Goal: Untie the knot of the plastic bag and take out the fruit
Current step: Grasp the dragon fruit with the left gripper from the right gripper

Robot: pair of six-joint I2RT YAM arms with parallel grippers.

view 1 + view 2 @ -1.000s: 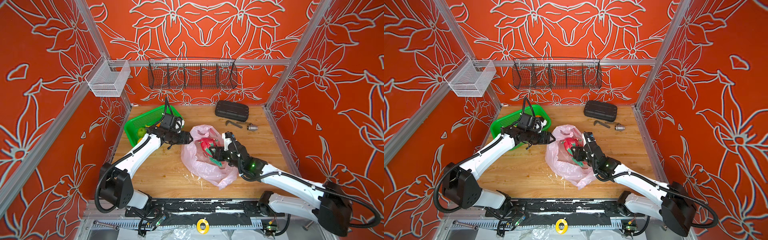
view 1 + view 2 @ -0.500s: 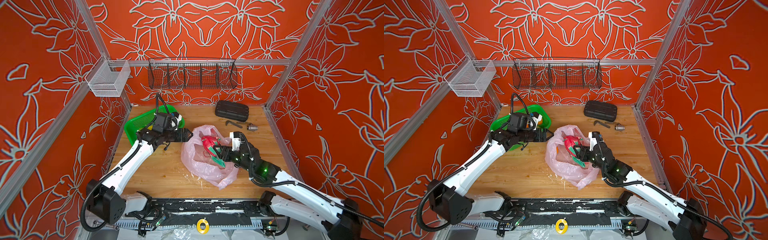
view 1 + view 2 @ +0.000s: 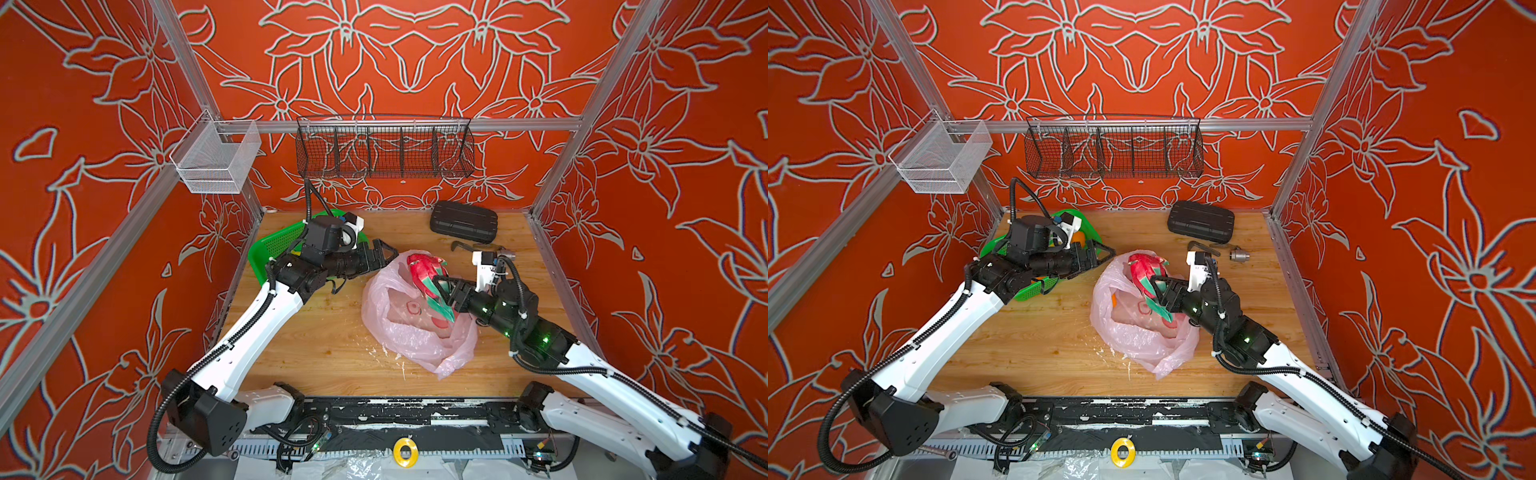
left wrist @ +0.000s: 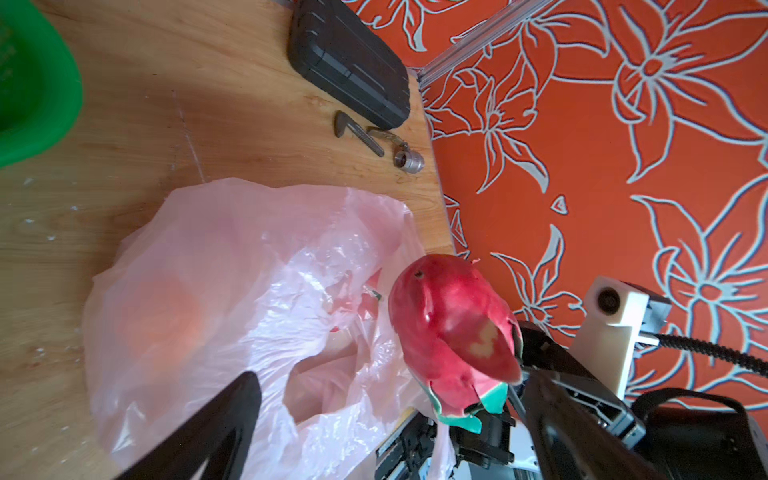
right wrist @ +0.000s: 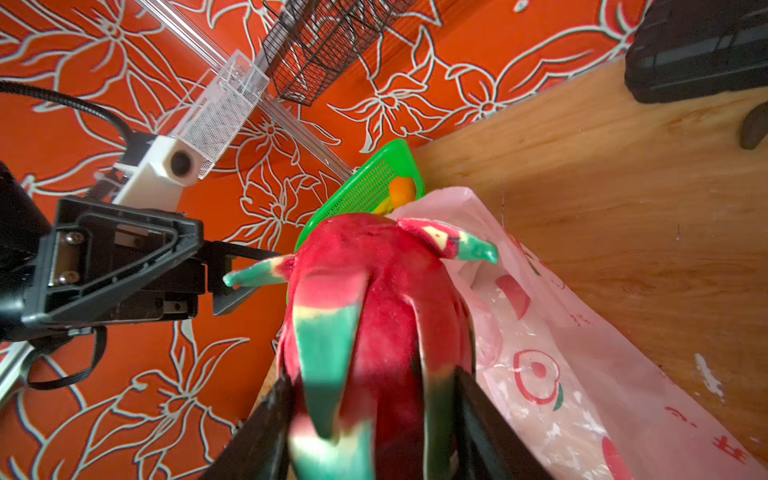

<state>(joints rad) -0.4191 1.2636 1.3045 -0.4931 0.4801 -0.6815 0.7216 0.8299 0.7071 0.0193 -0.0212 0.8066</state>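
**Step in hand: fruit removal.** The plastic bag [image 3: 409, 332] lies on the counter [image 3: 316, 345] with its mouth open. No knot shows in any view, so I judge the untying done.

**Pincer states.**
- My right pincer [image 3: 441, 290] is clenched on the dragon fruit [image 3: 424, 272]. It grips the green-scaled end and holds the fruit above the bag mouth.
- My left pincer [image 3: 385, 254] is released and empty, jaws wide. It hovers between the green basket [image 3: 269, 246] and the bag, just beside the bag's rim.

**Next move, as I judge it.**
- Carry the dragon fruit clear of the bag and set it down, probably in the basket, where an orange [image 5: 402, 190] already lies.
- That route crosses my left arm, so it calls for clearance or a handover.
- A round orange shape [image 4: 166, 307] shows through the bag, so more fruit is probably left inside.
- The thin plastic may snag on the scales. If it lifts, pin the bag with the left pincer.
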